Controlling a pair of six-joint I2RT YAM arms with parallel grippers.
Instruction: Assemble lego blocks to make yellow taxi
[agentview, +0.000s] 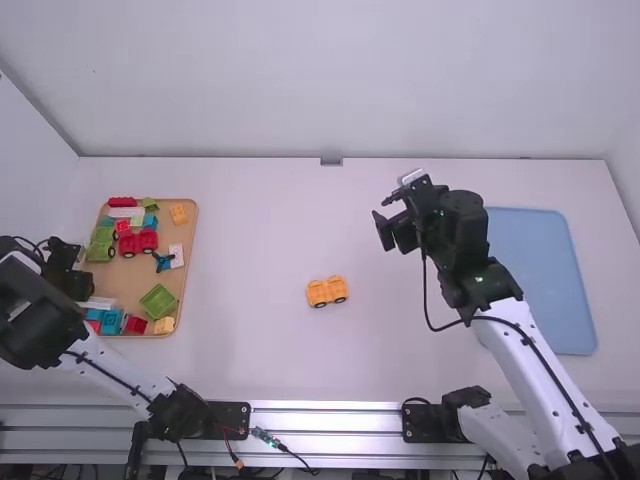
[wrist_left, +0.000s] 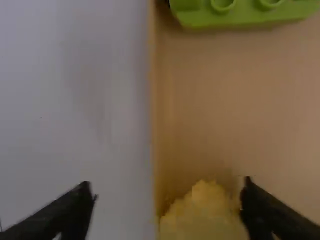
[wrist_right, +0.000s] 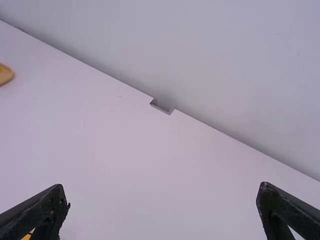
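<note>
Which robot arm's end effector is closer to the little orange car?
Right. The right end effector is beyond the orange car, to its right; the left end effector is farther off, at the left edge of the tray.

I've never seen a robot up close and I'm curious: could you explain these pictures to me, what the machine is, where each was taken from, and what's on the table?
The machine is two robot arms: the left arm and the right arm. The high view looks down from above and behind them; each other picture comes from a camera on one arm's wrist.

On the white table lie a tray of colourful blocks, an orange-yellow wheeled piece and a flat blue panel.

The left tool is open over the tray's edge, around a yellow block. The right tool is open too. Neither appears to grip anything.
</note>
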